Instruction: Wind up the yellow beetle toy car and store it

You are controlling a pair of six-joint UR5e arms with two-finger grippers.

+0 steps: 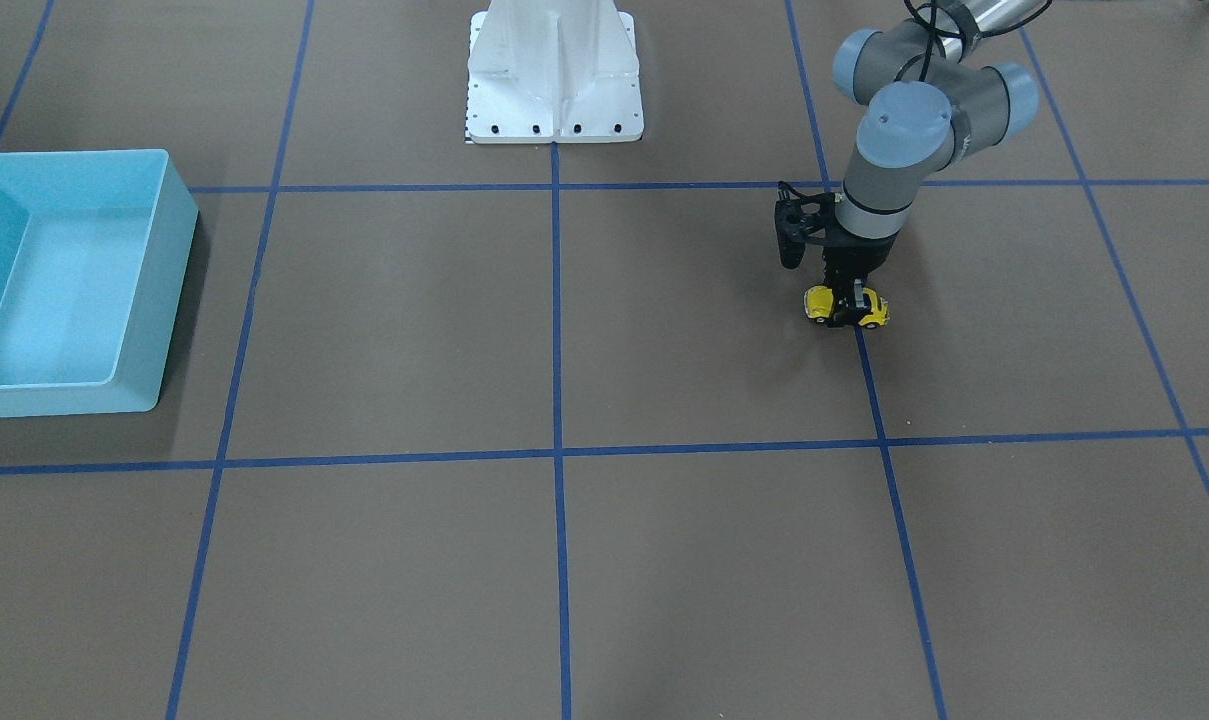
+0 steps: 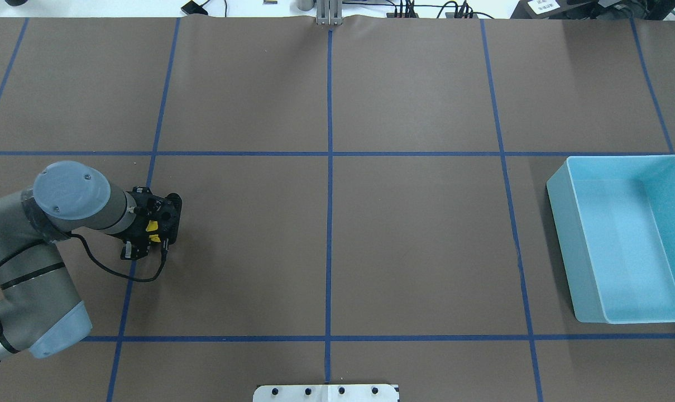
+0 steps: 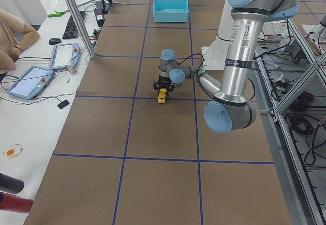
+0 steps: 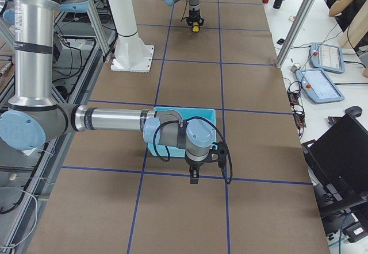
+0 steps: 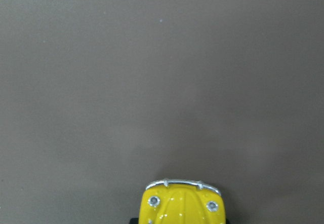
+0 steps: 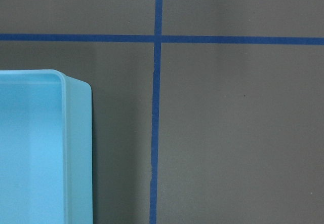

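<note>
In the exterior front-facing view we found the yellow beetle toy car (image 1: pixel 819 304) standing on its wheels on the brown bench (image 1: pixel 664 340), just beside a blue tape line (image 1: pixel 869 370). The left end effector (image 1: pixel 846 306) came straight down over the car, its fingers clamped across the middle of the body, with yellow showing on either side of them. The light blue bin (image 1: pixel 169 270) sat at the opposite end of the bench, well apart from the car, and nothing showed inside it. In the overhead exterior view only a small patch of the car (image 2: pixel 152 225) was visible beneath the left end effector (image 2: pixel 155 230). The bin (image 2: pixel 574 245) lay at the far right, and the right arm did not appear. From the exterior left view we noted the car (image 3: pixel 161 97) under the far end of the left arm, on the bench, with the bin (image 3: pixel 170 12) far beyond it. From the exterior right view the car (image 4: pixel 195 28) was a small yellow spot at the distant end. The right end effector (image 4: pixel 194 178) hung pointing down over the bench just beside the bin (image 4: pixel 172 111), and we could not tell whether its fingers were apart or together. The left wrist-mounted view showed the car's rounded nose (image 5: pixel 182 204), its silver bumper and two headlamps at the bottom edge, with bare bench ahead. The right wrist-mounted view showed one corner of the bin (image 6: pixel 76 148) beside a crossing of tape lines; no fingers were visible.
</note>
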